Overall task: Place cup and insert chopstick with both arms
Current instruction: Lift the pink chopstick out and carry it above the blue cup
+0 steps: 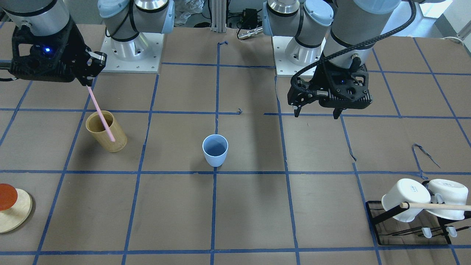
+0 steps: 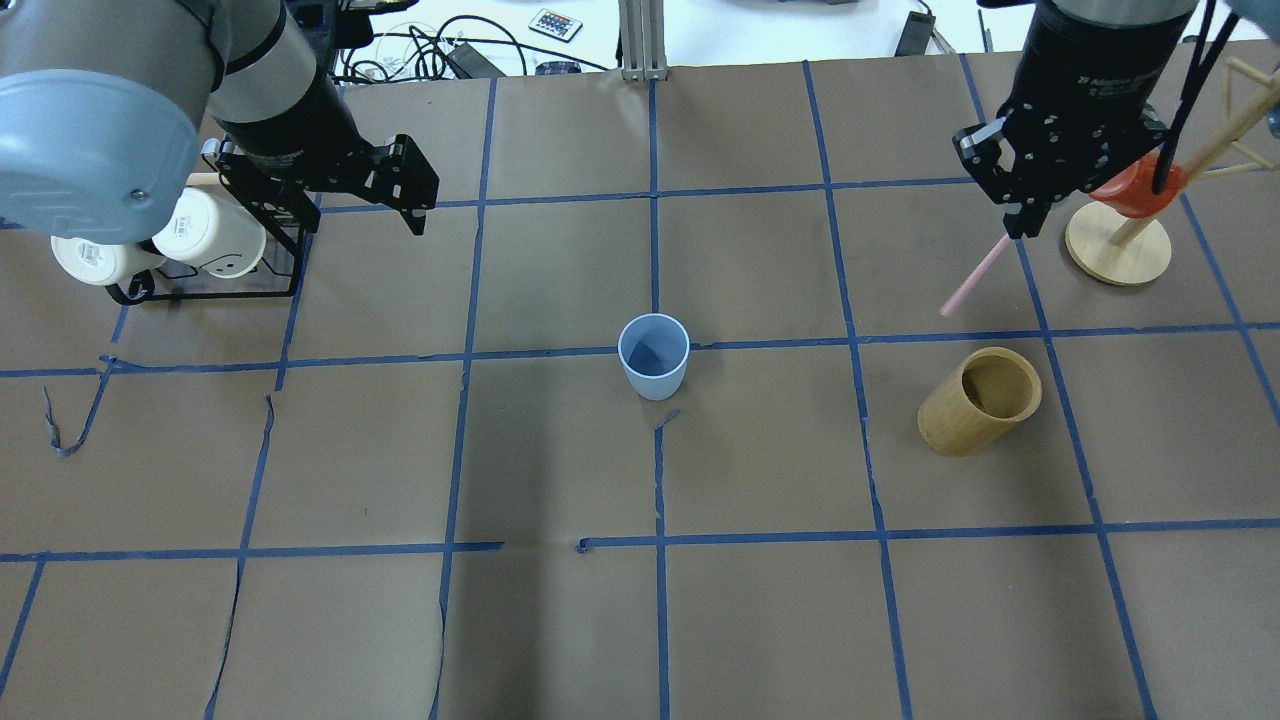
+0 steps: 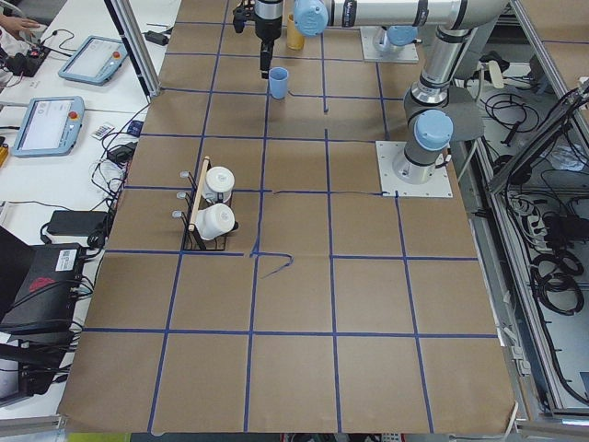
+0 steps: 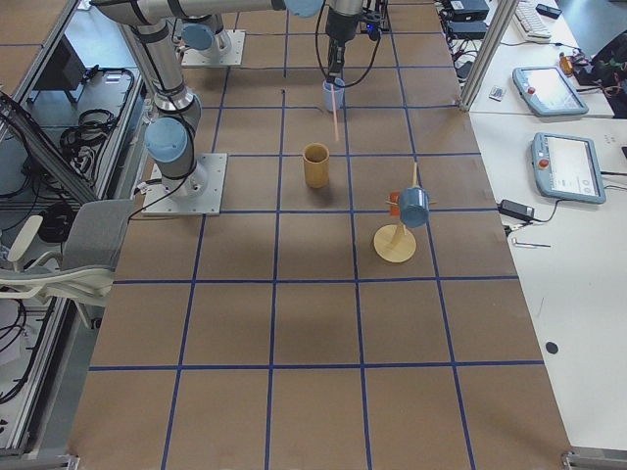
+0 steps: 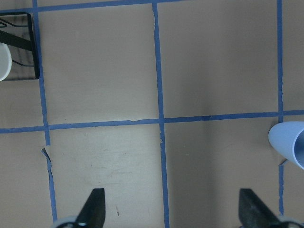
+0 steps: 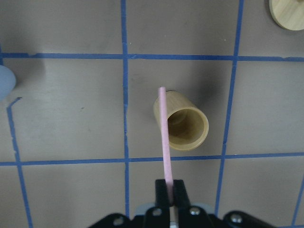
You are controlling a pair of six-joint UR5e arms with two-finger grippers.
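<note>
two arms worked over one counter (image 2: 560, 620) covered in brown paper and gridded with blue tape. the left arm (image 2: 280, 110) hung between the rack (image 2: 285, 250) and the cup (image 2: 654, 356). its jaws were spread wide with nothing between them, and in the left wrist view both tips showed far apart over bare paper, the cup at the right edge. the right arm (image 2: 1090, 70) hung near the stand (image 2: 1118, 248), its jaws pinched tight on the upper end of the single pink chopstick (image 2: 973, 277).

the chopstick slanted down from the jaws with its lower tip free in the air. that tip was near the holder (image 2: 980, 400) but not inside it. in the right wrist view it crossed the holder's outer wall, beside the mouth.

there was one light blue cup, upright with its mouth up, in the middle of the counter just beside a tape crossing. it was well apart from both jaws.

there was one wooden holder, also upright, on the robot's right of the cup. the rack carried two white mugs (image 1: 404, 200) side by side on a wooden bar. the stand, a round wooden base with slanted pegs, carried one red cup (image 4: 395, 202) and one dark blue cup (image 4: 413, 207), seen in the right side view.
</note>
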